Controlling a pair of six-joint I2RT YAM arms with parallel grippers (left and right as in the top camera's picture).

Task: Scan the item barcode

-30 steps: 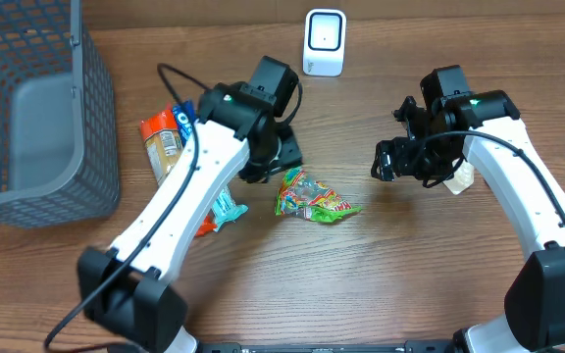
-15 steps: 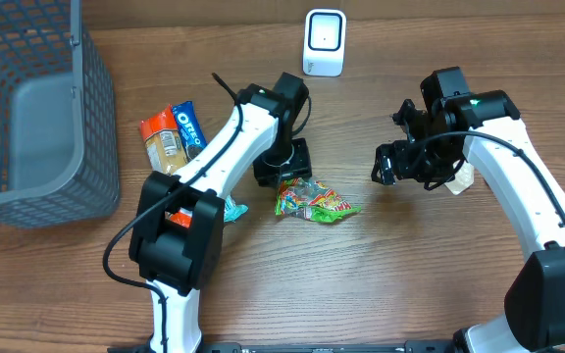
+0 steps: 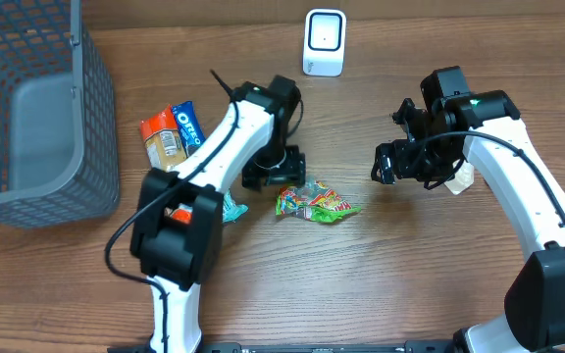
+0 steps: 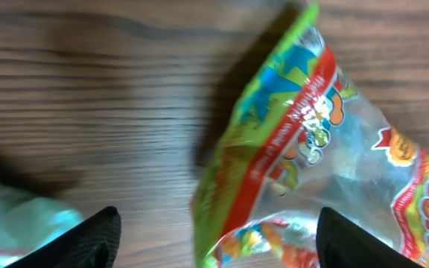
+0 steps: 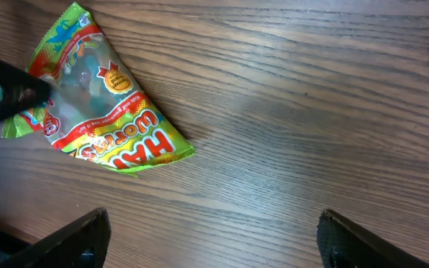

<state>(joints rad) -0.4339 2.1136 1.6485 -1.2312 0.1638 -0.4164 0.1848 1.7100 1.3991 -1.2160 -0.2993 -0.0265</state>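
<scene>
1. My left tool (image 3: 275, 169) hangs right over the left end of the gummy bag (image 3: 317, 201). Its fingers are spread wide, one left of the bag and one over it, and they grip nothing. Whether a fingertip touches the wrapper, I cannot tell.
2. The gummy bag lies flat on the worktop (image 3: 410, 275), mid-scene, printed face up. I see no barcode on the side that shows.
3. My right tool (image 3: 400, 162) hovers to the right of the bag, well apart from it, jaws wide and empty.
4. The scanner (image 3: 324, 41) stands upright at the far edge, with nothing held in front of it.
5. My read is that no part of the scan is done yet. I have to close on the bag, lift it, find the barcode and present it to the scanner.
6. The Oreo pack (image 3: 188, 123) and other snacks sit at the left, beside the basket (image 3: 96, 108).
</scene>
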